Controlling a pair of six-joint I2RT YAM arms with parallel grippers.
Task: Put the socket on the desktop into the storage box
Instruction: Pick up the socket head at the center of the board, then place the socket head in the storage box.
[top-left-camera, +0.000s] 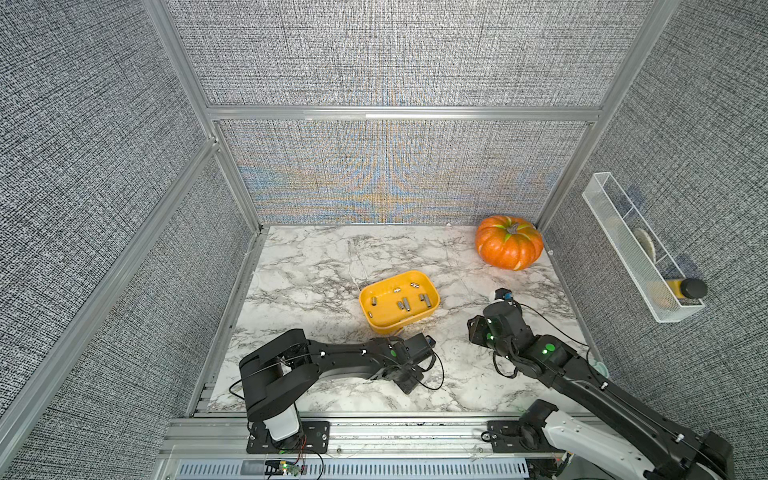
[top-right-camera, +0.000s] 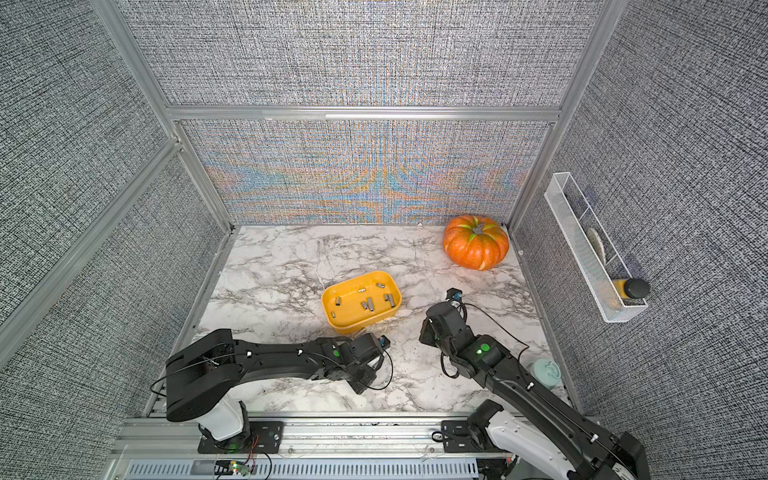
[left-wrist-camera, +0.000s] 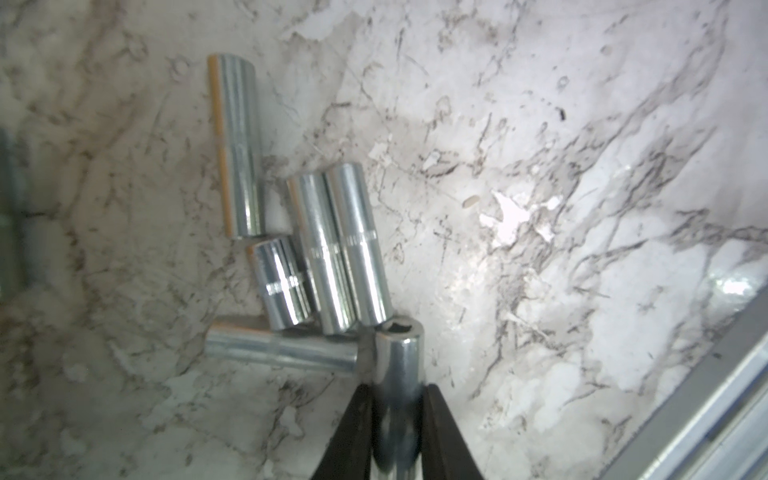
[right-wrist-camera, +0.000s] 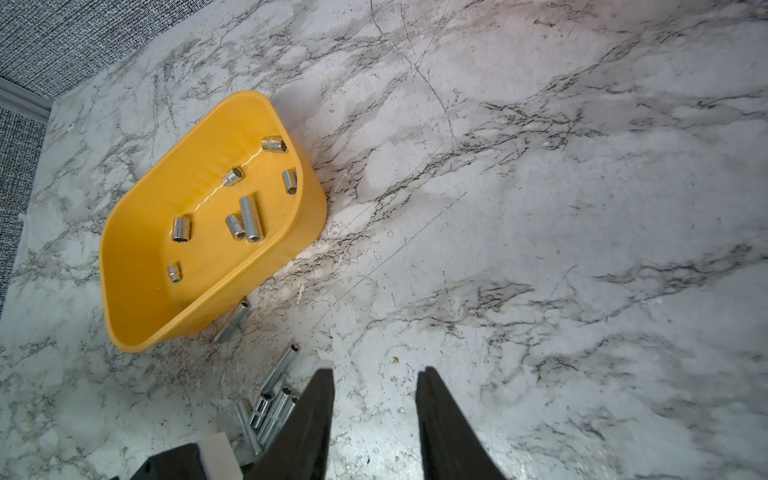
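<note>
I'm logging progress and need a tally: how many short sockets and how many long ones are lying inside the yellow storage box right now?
In the storage box:
Short sockets: 6
Long sockets: 2
Total: 8

Storage box (top-left-camera: 386, 326) on the desktop (top-left-camera: 311, 266) holds sockets (top-left-camera: 405, 304); loose sockets (right-wrist-camera: 266, 411) lie just before it, pumpkin (top-left-camera: 509, 243) behind right.

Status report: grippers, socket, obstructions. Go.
Left gripper shut on one socket, fingers either side. Right gripper open, empty. Socket not yet in storage box. Five loose sockets crowd it on the desktop.
</note>
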